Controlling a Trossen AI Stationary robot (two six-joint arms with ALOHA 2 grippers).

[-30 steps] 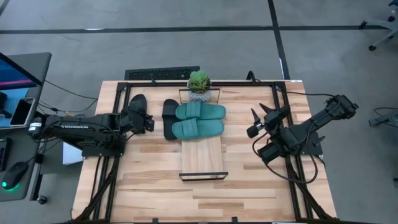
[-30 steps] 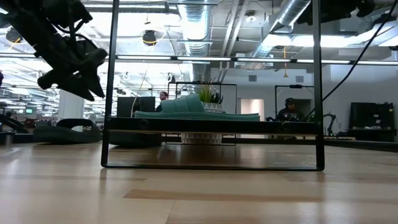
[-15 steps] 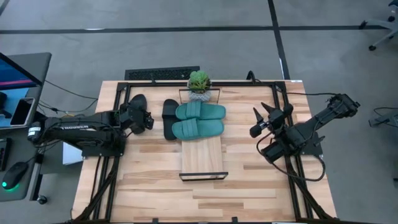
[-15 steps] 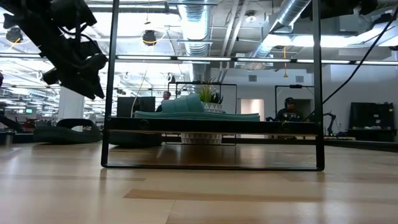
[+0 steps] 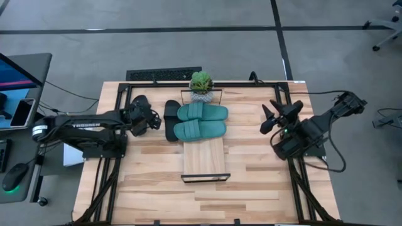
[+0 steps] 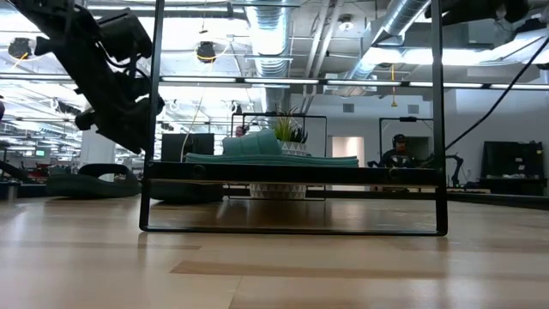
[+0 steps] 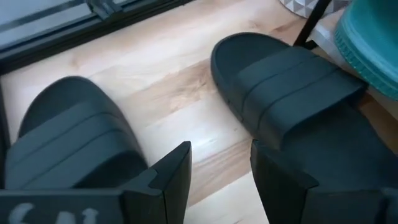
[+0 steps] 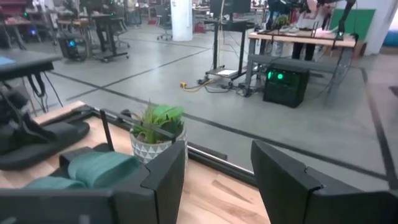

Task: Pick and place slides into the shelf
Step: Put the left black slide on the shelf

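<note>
Left gripper (image 7: pixel 221 171), jaws apart and empty, hangs between two black slides (image 7: pixel 292 93) that its arm partly hides from above; right gripper (image 8: pixel 217 171) gapes empty.

1. A small potted plant (image 5: pixel 201 85) stands at the far edge of the wooden tabletop (image 5: pixel 151 182), its green leaves rising out of a white patterned pot.
2. A black keyboard (image 5: pixel 163 75) lies on the grey floor just beyond the table's far edge.
3. To one side, a dark side desk (image 5: pixel 28 69) carries a monitor (image 5: pixel 16 72) and a phone (image 5: pixel 22 112); a mouse (image 5: pixel 12 177) with a green glow sits nearer.
4. A person (image 6: pixel 397 153) sits in the background of the office, beneath exposed ceiling ducts (image 6: pixel 274 34).
5. An office chair's base (image 5: pixel 386 31) shows in the corner.
</note>
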